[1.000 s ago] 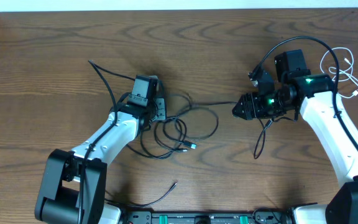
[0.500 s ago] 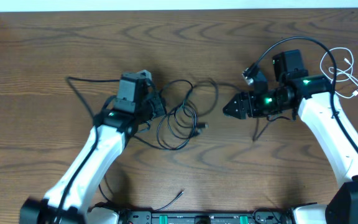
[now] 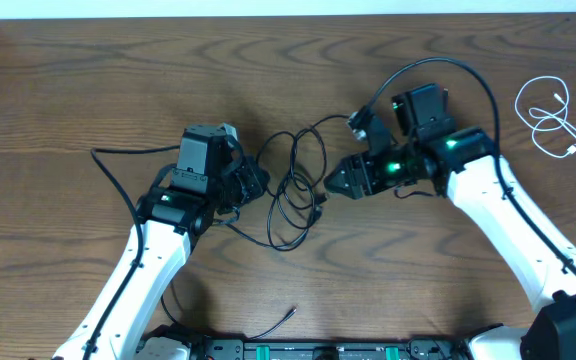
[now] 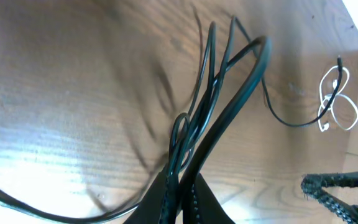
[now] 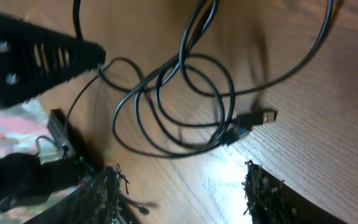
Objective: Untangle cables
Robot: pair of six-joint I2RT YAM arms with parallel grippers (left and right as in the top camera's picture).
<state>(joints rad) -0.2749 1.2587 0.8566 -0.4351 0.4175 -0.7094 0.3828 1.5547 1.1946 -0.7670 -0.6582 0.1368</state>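
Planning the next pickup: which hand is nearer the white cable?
Right. The right hand sits left of the white cable; the left hand is farther left, gripping the black cables.

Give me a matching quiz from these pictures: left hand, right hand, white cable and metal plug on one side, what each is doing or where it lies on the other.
Column one:
1. left hand
2. right hand
3. white cable
4. metal plug

Column two:
A. open, holding nothing
B. coiled alone, away from both hands
C. shut on the black cables
D. hanging in the air at the edge of the black cables' loops

Pairs: 1-C, 2-A, 3-B, 4-D
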